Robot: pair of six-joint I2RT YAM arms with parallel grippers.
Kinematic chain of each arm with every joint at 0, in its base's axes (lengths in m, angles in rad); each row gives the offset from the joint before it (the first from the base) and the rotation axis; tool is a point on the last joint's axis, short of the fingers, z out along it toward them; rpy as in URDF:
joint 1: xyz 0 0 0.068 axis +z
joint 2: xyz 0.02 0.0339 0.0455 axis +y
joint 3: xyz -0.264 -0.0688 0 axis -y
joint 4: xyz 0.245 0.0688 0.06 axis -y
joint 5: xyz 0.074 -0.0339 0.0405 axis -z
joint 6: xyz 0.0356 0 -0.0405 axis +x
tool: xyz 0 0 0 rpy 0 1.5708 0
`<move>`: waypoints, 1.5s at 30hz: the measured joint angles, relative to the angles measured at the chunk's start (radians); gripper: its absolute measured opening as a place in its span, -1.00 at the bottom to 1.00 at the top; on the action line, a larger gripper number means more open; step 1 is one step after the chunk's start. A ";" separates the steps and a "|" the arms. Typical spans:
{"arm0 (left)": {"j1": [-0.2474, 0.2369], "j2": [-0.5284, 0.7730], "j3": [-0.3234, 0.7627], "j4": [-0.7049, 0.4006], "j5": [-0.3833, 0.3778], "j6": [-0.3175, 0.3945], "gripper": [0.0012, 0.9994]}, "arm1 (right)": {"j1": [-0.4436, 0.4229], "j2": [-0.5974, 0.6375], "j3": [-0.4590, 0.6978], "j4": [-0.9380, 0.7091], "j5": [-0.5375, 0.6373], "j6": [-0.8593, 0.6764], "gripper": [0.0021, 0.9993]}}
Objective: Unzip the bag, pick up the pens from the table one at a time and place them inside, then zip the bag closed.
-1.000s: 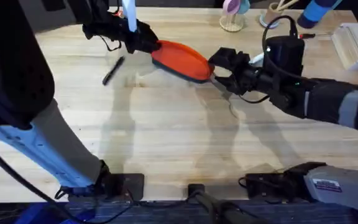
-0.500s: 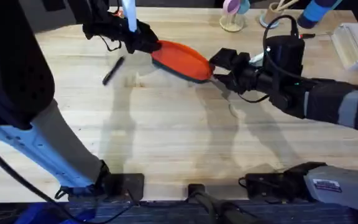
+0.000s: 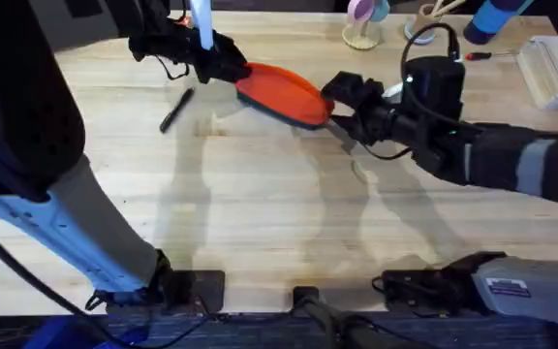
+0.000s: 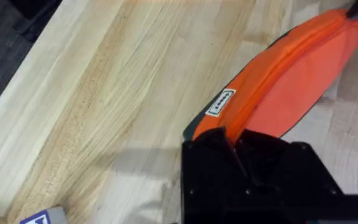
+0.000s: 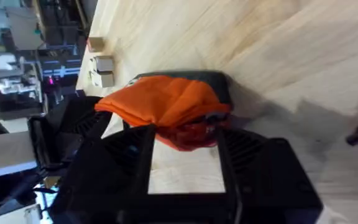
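Left claw (image 3: 229, 66) is clamped on the far end of the bag (image 3: 281, 94); the left wrist view shows its black fingers (image 4: 229, 146) closed over the orange fabric right beside the small white label (image 4: 220, 102). Right claw (image 3: 335, 105) is closing on the opposite end, at about 4 o'clock from the left one; in the right wrist view its 2 fingers are still open around bunched orange fabric and what may be the zipper pull, though I cannot tell which for certain.

Bag sits toward 12 o'clock on the table (image 3: 260, 213), running diagonally between the 2 claws, orange side up with a dark edge showing underneath. Judgement: holding both ends would keep the zipper line taut, so 1 claw can anchor while the other draws the slider along. Whether the zipper is open or shut I cannot tell.

1 black pen (image 3: 176, 110) lies on the table at about 8 o'clock from the bag's left end, apart from it and untouched. Judgement: the pen-loading step is not yet done.
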 joint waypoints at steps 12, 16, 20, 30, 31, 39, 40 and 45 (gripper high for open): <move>0.000 0.000 0.000 -0.002 0.000 0.000 -0.92 | 0.013 0.036 0.000 0.069 0.003 0.037 -0.37; 0.000 0.000 0.000 -0.003 0.000 0.000 -0.92 | 0.013 0.037 0.000 0.070 0.000 0.036 -0.65; 0.000 0.000 0.000 -0.003 0.000 0.000 -0.92 | 0.013 0.034 0.000 0.072 -0.009 0.025 -0.81; -0.005 0.000 0.000 -0.008 0.005 0.000 -0.92 | 0.019 -0.048 0.025 -0.102 -0.021 -0.087 -0.93; -0.007 0.000 0.000 -0.008 0.007 0.000 -0.92 | 0.020 -0.057 0.039 -0.142 -0.023 -0.111 -0.94; -0.016 0.000 0.000 -0.011 0.013 0.000 -0.92 | 0.020 -0.083 0.226 -0.472 -0.014 -0.385 -0.94; -0.016 0.000 0.000 -0.011 0.013 0.000 -0.92 | 0.021 -0.083 0.251 -0.502 -0.002 -0.417 -0.94; -0.016 0.000 0.000 -0.011 0.016 0.000 -0.92 | 0.033 -0.083 0.343 -0.588 0.052 -0.546 -0.94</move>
